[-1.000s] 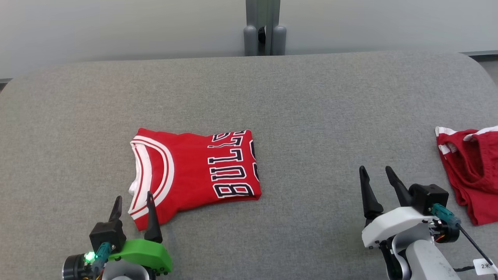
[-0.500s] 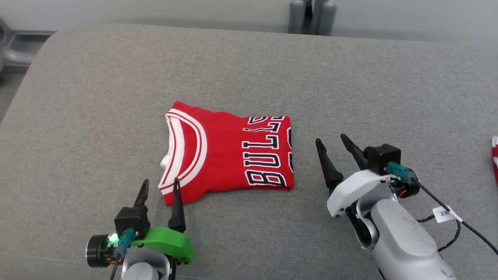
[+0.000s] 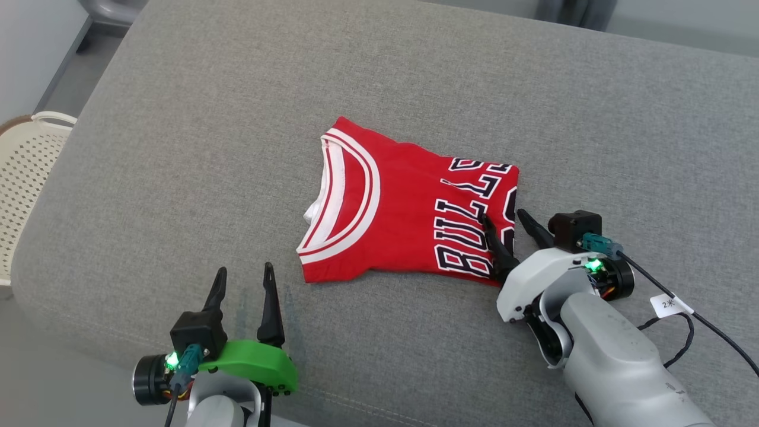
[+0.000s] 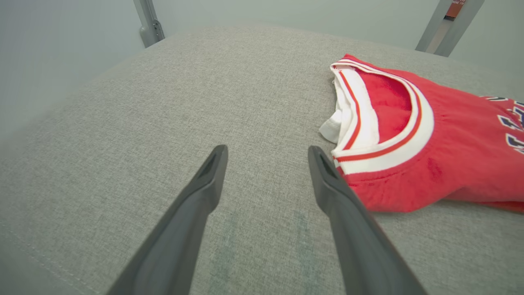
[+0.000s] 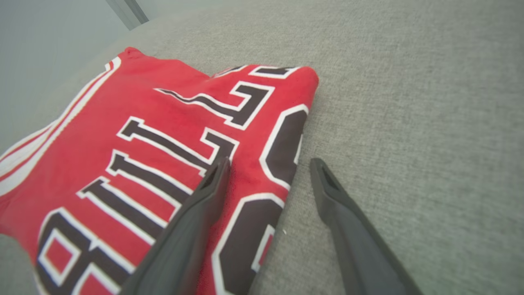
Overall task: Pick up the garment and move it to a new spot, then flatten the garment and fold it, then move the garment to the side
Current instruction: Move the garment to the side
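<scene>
Your right gripper (image 3: 503, 215) straddled the jersey (image 3: 403, 219) edge, jaws wide; left gripper (image 3: 245, 267) gaped over bare cushion (image 3: 207, 148); basket (image 3: 24, 160) contents unclear

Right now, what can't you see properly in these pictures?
Jersey: its under layers, head view, hidden by its own fold.
Lettering: left wrist view, cut off by the right edge.
Basket: head view, cut off by the left edge.
Cable tag: head view, writing too small.

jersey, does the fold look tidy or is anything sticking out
Mostly neat, but a white flap pokes out past the collar of the red jersey, and its collar end is wider than its lettered end.
</scene>
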Tool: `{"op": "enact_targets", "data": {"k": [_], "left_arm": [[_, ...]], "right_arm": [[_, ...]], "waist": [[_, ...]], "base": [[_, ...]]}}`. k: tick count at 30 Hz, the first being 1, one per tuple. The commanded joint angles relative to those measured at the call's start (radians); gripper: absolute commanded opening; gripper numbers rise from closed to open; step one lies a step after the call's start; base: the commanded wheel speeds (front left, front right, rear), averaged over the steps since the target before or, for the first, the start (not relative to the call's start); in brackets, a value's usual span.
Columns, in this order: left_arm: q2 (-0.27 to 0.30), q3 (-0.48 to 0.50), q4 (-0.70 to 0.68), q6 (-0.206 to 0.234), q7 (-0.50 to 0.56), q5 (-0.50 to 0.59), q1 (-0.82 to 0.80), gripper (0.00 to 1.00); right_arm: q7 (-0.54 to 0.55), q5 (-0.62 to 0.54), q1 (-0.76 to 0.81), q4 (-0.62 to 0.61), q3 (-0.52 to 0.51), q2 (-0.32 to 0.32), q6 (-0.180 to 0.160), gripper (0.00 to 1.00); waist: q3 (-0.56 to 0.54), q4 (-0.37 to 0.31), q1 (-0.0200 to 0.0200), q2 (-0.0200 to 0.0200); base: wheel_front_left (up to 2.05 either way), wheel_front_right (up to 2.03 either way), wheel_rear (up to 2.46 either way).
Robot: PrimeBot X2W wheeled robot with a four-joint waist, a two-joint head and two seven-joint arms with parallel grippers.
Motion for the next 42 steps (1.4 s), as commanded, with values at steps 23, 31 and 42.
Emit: {"op": "enact_targets", "data": {"k": [23, 31, 42], "left_arm": [[0.004, 0.035, 0.007, -0.047, 0.001, 0.091, -0.082, 1.0], [0.005, 0.023, 0.024, -0.065, 0.001, 0.115, -0.107, 1.0], [0.005, 0.032, 0.054, -0.078, 0.001, 0.137, -0.119, 1.0]], "right_arm": [[0.0, 0.063, 0.111, -0.256, -0.067, -0.001, -0.001, 0.0], [0.0, 0.038, 0.134, -0.317, -0.067, -0.032, -0.001, 0.0], [0.006, -0.002, 0.02, -0.288, -0.078, -0.295, 0.0, 0.0]], "waist": [[-0.021, -0.553, 0.0, 0.0], [0.015, -0.722, 0.0, 0.0], [0.053, -0.714, 0.0, 0.0]], "base": [[0.0, 0.0, 0.0], [0.0, 0.0, 0.0], [0.0, 0.0, 0.0]]}}
